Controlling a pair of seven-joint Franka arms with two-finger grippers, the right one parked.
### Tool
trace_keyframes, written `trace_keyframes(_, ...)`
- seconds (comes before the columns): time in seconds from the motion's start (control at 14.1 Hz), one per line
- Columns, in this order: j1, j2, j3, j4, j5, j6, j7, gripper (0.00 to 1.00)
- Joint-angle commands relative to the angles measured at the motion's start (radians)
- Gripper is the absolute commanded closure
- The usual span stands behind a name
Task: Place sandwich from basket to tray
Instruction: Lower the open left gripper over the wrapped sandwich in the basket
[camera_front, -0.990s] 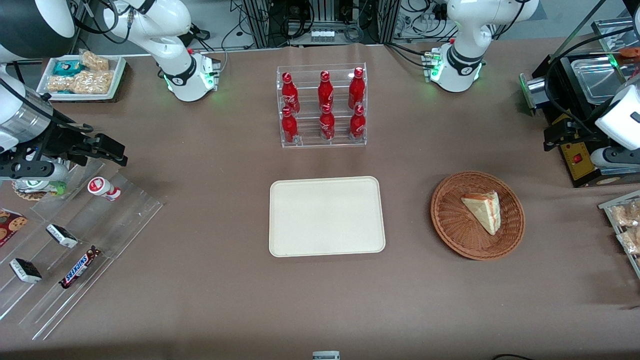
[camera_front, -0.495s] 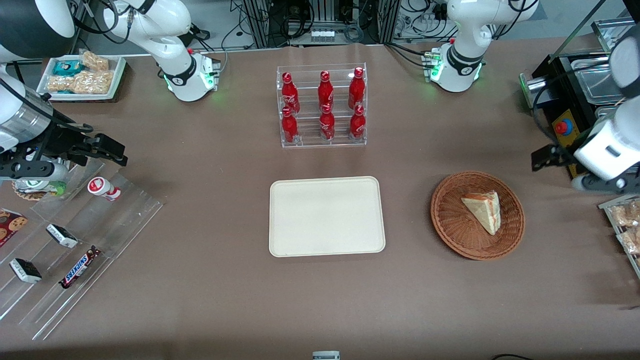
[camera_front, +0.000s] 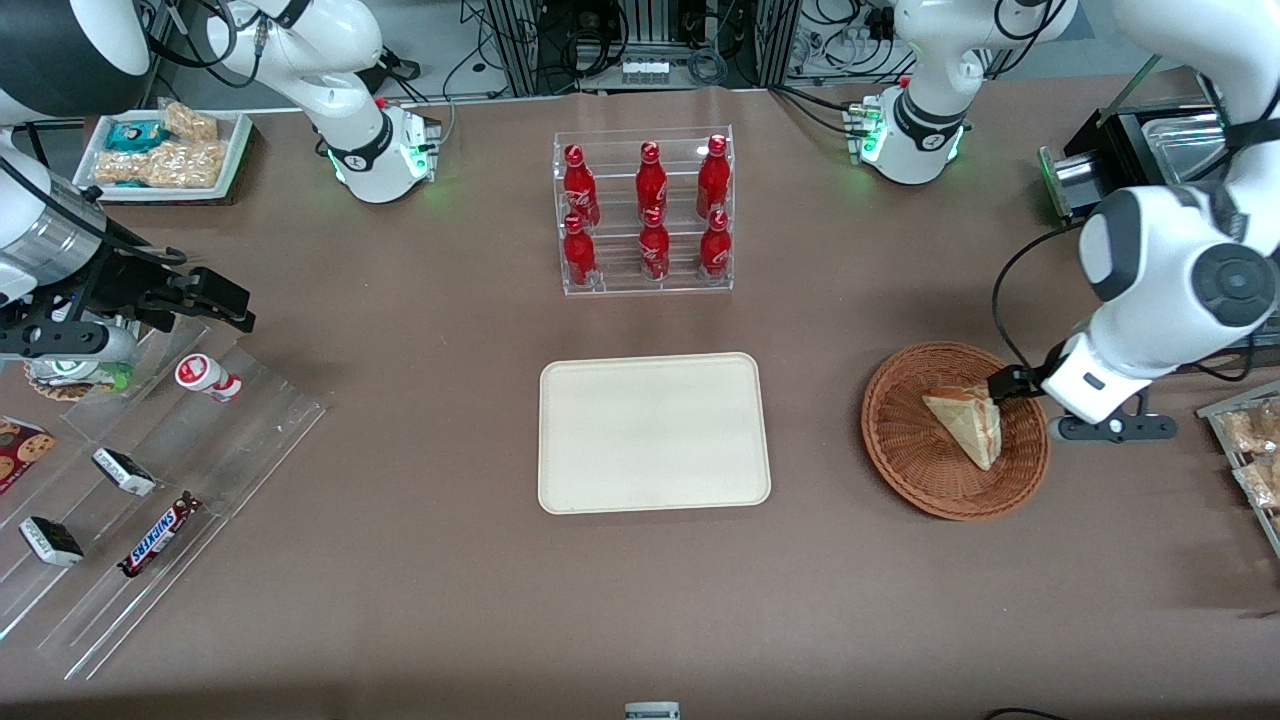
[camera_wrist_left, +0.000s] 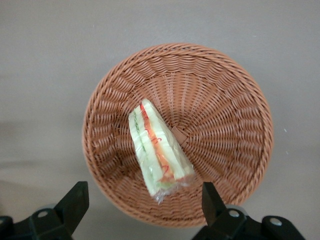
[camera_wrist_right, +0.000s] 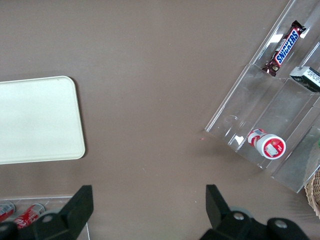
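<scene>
In the front view, the sandwich (camera_front: 968, 424) is seen lying in the basket (camera_front: 905, 440), a pale wedge with its pointed end turned toward the near edge of the surface. The tray sits on the brown surface (camera_front: 450, 600) beside the basket, toward the parked arm's end, and nothing is carried on it. The rack of red bottles (camera_front: 645, 212) stands farther from the front camera than the tray. The working arm's wrist is held over the basket's rim on the side toward the working arm's end of the surface; the end effector (camera_front: 1003, 384) is mostly covered by the white wrist housing, and only a dark part of it is seen just above the sandwich's broad end.

In the left wrist view, the basket (camera_wrist_left: 230, 95) is looked down on from above, with the sandwich (camera_wrist_left: 159, 149) lying slightly off its centre, the red and green filling shown along the cut edge. The end effector (camera_wrist_left: 142, 202) is spread wide, its two dark fingers (camera_wrist_left: 74, 204) well apart, one outside the rim and one over the weave; neither is touching the bread, and nothing is held.

The right wrist view shows a bare corner of the tray (camera_wrist_right: 37, 120), a clear snack rack (camera_wrist_right: 270, 125) with snacks on it, and red bottles at the lower left edge.

The task is judged to be at its opening: approach only. Descent, grasp, lift, carry and release onto the tray are all left.
</scene>
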Motion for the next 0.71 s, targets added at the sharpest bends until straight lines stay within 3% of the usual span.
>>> trace_keyframes(0.0, 0.0, -0.013, -0.006, -0.057, 0.007, 0.065, -0.196, 0.0)
trace_keyframes(0.35, -0.001, 0.025, -0.009, -0.127, 0.007, 0.183, -0.673, 0.0)
trace_keyframes(0.64, -0.001, 0.088, -0.01, -0.13, -0.022, 0.239, -0.734, 0.0)
